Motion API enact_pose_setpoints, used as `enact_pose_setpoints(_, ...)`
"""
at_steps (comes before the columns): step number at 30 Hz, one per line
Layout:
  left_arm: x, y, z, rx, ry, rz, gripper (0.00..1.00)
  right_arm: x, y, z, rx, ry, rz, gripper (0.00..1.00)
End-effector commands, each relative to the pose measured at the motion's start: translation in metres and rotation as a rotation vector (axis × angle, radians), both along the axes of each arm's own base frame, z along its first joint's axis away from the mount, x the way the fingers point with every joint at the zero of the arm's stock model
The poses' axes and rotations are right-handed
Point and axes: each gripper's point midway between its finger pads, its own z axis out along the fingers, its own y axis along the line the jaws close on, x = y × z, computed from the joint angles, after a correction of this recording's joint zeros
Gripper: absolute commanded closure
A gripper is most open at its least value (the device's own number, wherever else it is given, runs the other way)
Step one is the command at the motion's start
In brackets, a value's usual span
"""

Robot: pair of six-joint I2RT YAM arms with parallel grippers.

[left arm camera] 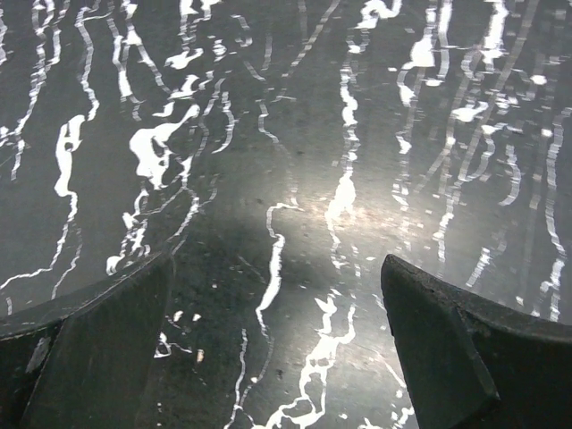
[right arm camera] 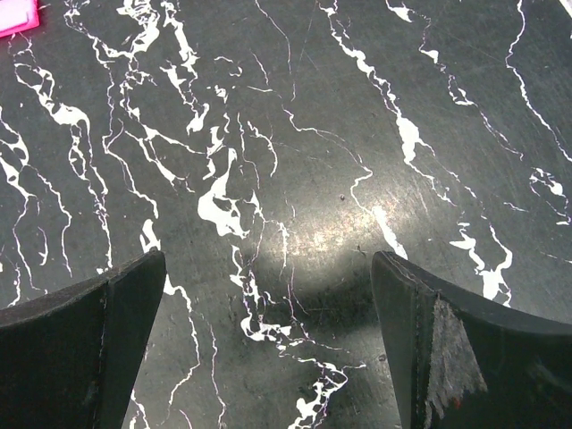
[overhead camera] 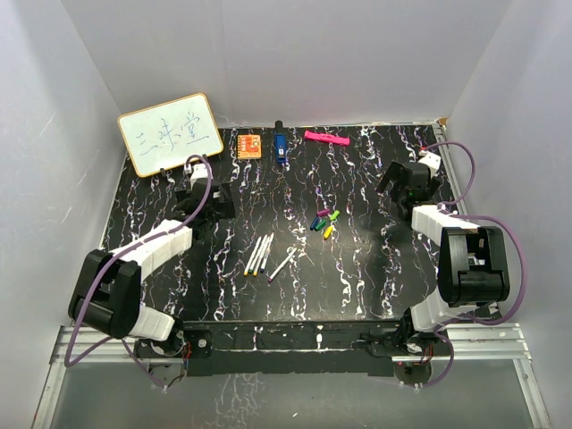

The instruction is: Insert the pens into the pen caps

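Top external, four white pens, bright caps clustered, left hand and right hand spread.

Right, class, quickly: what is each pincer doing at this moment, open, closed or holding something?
Left pincer: open, holding nothing.
Right pincer: open, holding nothing.

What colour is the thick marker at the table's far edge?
The marker is bright pink; top external view.

Four pens mid-table — coloured caps clustered nearby, apart.
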Motion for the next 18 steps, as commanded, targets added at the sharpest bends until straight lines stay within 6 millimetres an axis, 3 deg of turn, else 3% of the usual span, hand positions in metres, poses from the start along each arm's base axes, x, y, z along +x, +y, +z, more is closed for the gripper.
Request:
enact_pose_setpoints(1,-0.002,-0.027,0.029,-0.076,-0.064,-0.142,0.01,0.012,0.012,0.027,-0.021,-0.069,0.014,0.02)
enact_pose_setpoints(4,-0.007,-0.026,0.023,-0.076,0.036,-0.104,0.01,0.013,0.025,0.031,-0.043,-0.072,0.042,0.02)
enact_pose_setpoints(6,-0.010,-0.031,0.009,-0.048,0.143,-0.129,0.01,0.013,0.033,0.035,-0.056,-0.076,0.056,0.02)
enact_pose_setpoints(10,-0.018,-0.038,0.005,0.007,0.224,-0.161,0.01,0.013,0.046,0.044,-0.053,-0.090,0.088,0.03)
enact_pose_setpoints(18,-0.037,-0.069,0.008,-0.144,0.280,-0.256,0.01,0.011,0.074,0.065,0.033,-0.163,0.183,0.25)
